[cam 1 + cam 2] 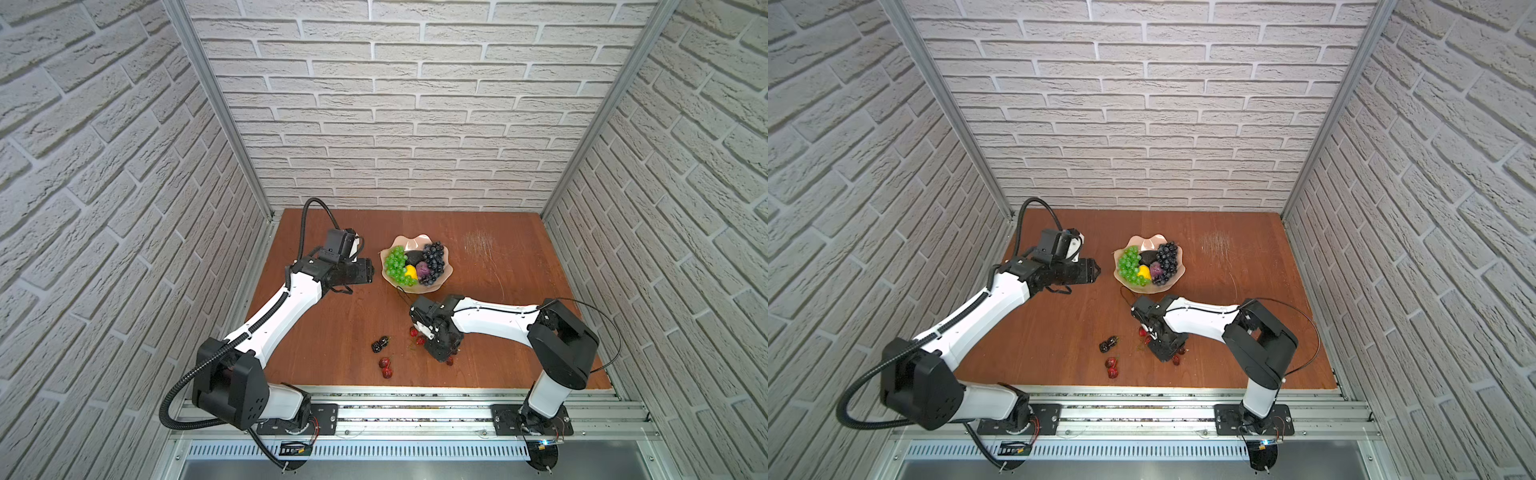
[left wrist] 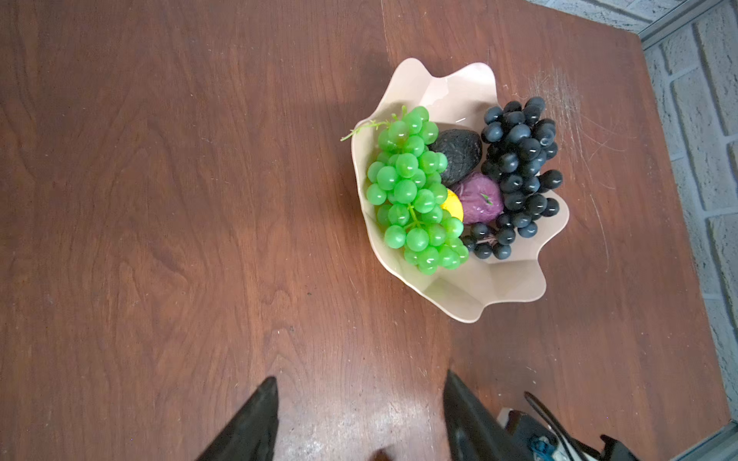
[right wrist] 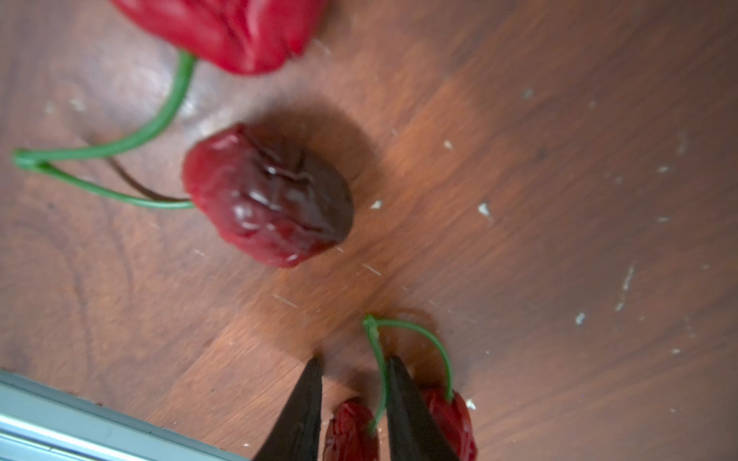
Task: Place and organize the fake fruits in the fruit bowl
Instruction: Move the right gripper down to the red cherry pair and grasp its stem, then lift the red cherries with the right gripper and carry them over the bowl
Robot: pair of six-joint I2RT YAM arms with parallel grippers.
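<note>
Straddling one red cherry (image 3: pixel 351 433), right claw (image 3: pixel 354 359) narrowly parted, cannot tell if pinching, twin cherry (image 3: pixel 453 419) just outside

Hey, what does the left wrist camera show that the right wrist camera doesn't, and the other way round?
Only the left wrist view: the fruit bowl holding the green grape bunch, dark grape bunch, avocado, lemon and purple fruit, with the left gripper open, empty and apart from the bowl.
Only the right wrist view: red cherries lying on the table, and the right gripper, jaws narrowly apart, straddling one of them; whether it grips is unclear.
Both: the brown wooden table.
</note>
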